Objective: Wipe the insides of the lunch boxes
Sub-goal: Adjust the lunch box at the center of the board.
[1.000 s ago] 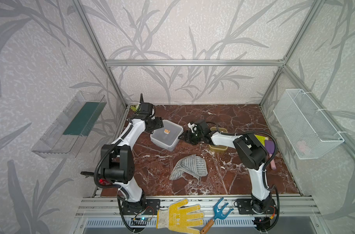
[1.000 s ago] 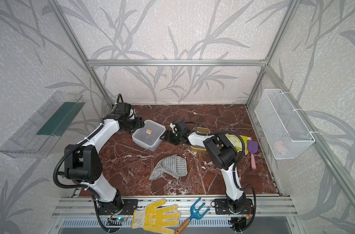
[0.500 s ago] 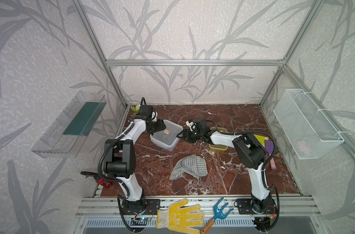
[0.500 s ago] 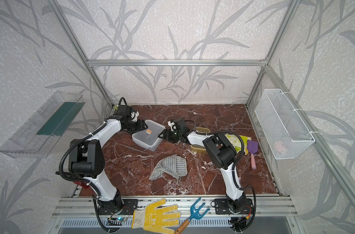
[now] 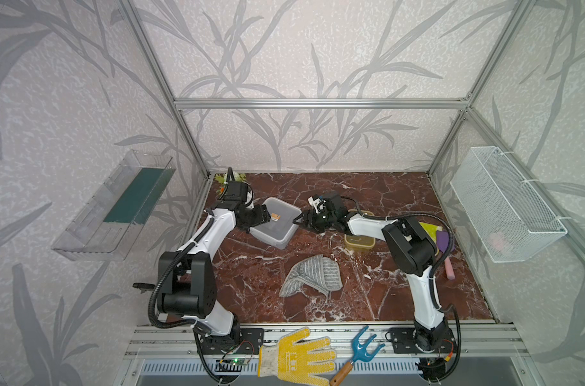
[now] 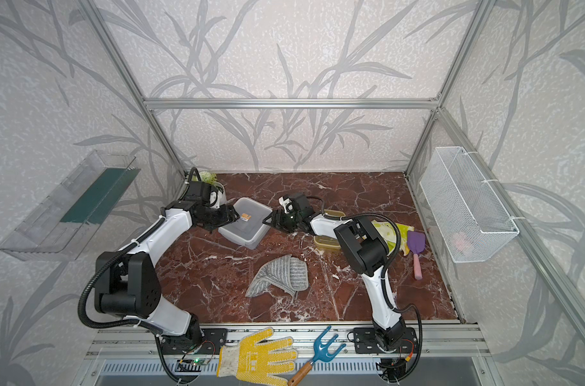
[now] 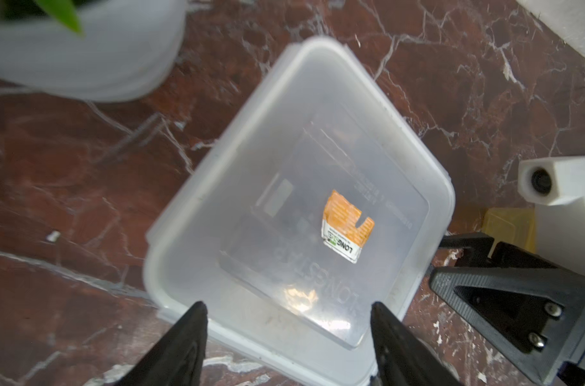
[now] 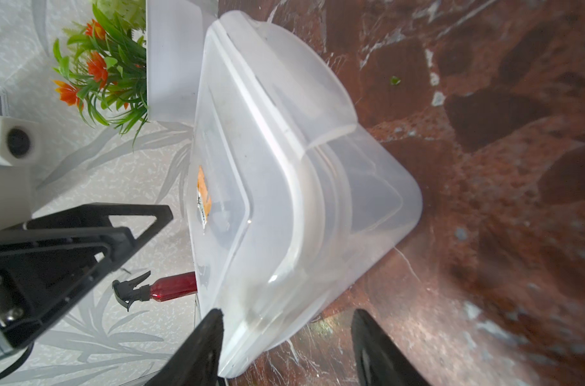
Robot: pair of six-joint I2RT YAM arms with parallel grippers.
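Between my left gripper (image 7: 287,305) and right gripper (image 8: 284,312), the grey box (image 5: 277,227) is sitting lidded on the table (image 5: 384,284); both pairs of jaws are standing apart, straddling its rim. Closing unevenly, I'm risking skidding or tipping it.

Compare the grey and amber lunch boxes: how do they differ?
The grey box is larger than the amber box. The grey box's lid bears an orange sticker; the amber box shows none. The grey box sits between the left tool and right tool; the amber box lies partly under the right arm. Both stand on the marble table.
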